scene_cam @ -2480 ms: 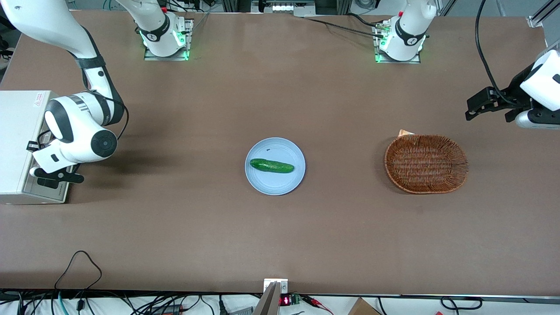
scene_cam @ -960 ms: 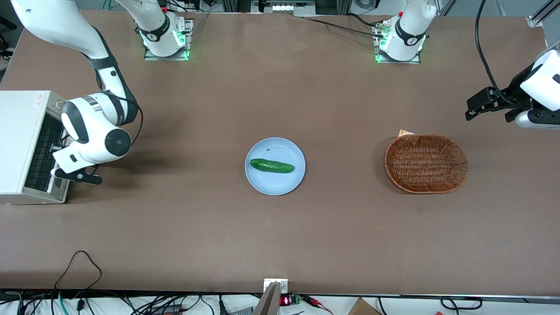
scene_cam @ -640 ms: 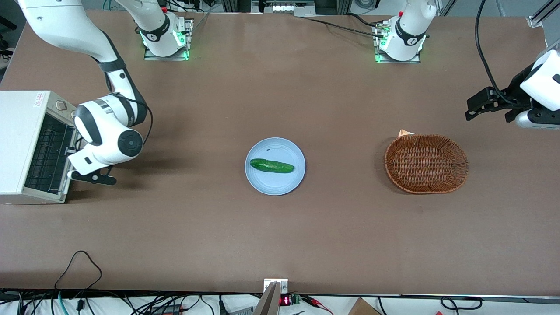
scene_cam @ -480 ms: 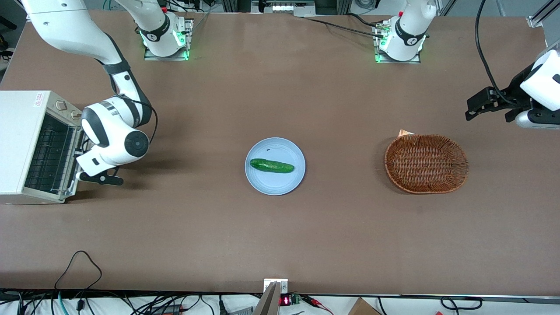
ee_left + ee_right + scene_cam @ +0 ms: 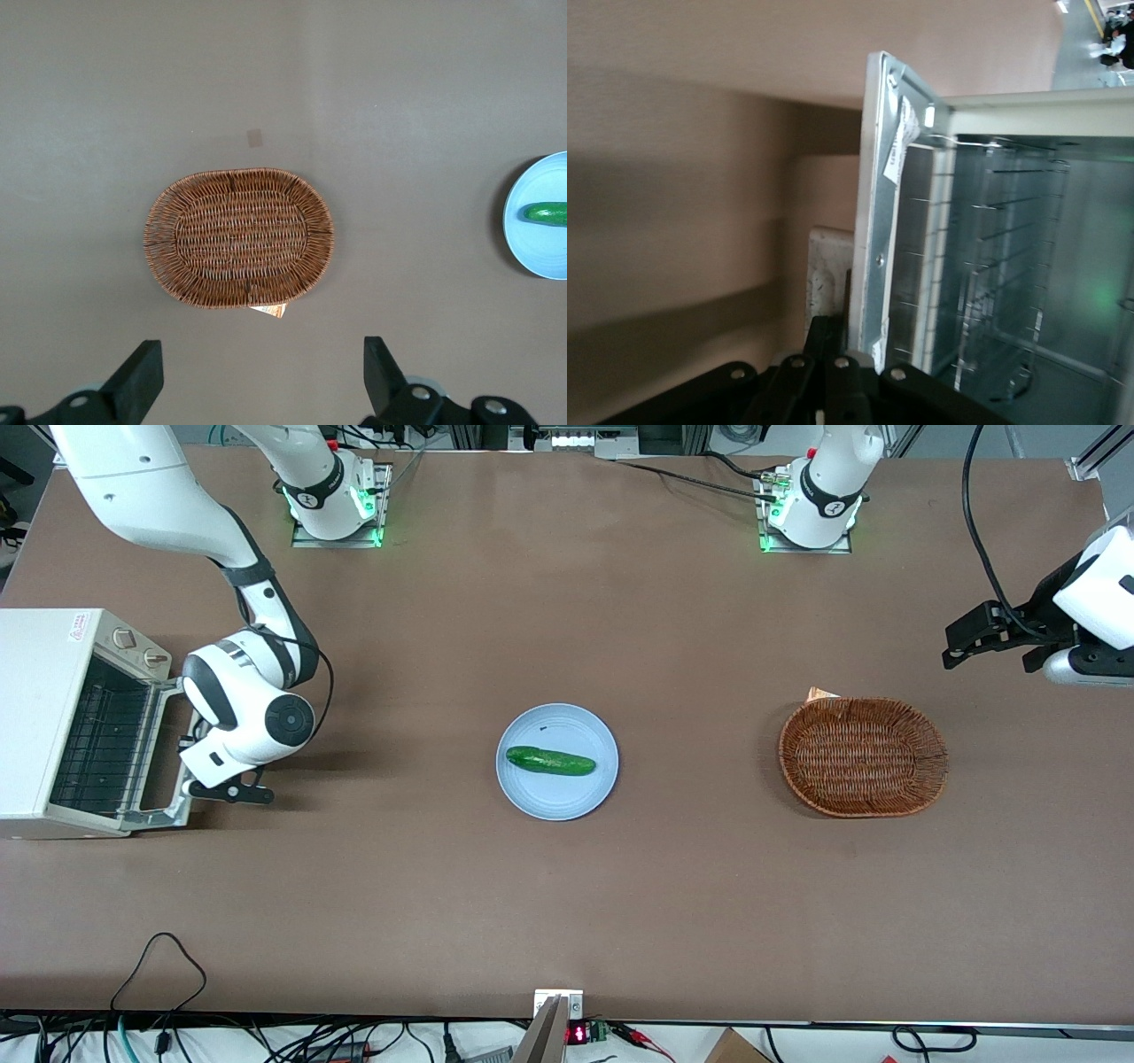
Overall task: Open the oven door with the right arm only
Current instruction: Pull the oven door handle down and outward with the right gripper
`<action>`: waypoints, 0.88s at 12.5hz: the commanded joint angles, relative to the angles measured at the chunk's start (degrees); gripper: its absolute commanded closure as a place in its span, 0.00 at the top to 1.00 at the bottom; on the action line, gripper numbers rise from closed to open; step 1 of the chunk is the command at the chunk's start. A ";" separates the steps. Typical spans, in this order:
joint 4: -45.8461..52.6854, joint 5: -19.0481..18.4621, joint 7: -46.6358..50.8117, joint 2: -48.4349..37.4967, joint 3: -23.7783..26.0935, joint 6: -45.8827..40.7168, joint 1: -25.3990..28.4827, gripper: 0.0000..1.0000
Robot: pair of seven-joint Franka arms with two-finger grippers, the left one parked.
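Gripper seemingly at oven door; plate well apart.

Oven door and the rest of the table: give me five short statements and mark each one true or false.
1. The oven door is partly open, and the wire rack shows inside the oven. True.
2. The right arm's tool is at the door's free edge. True.
3. The cucumber lies in the wicker basket. False: it lies on the blue plate; nothing shows inside the basket.
4. The blue plate stands on top of the oven. False: it sits on the table, around mid-table.
5. The basket lies toward the parked arm's end of the table. True.
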 commanded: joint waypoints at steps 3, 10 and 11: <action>1.32 -0.32 0.48 2.28 -1.06 0.09 -0.26 0.00; 1.23 1.17 0.48 3.51 -1.06 2.03 0.26 0.00; 1.23 1.34 0.48 3.77 -1.06 2.03 0.44 0.00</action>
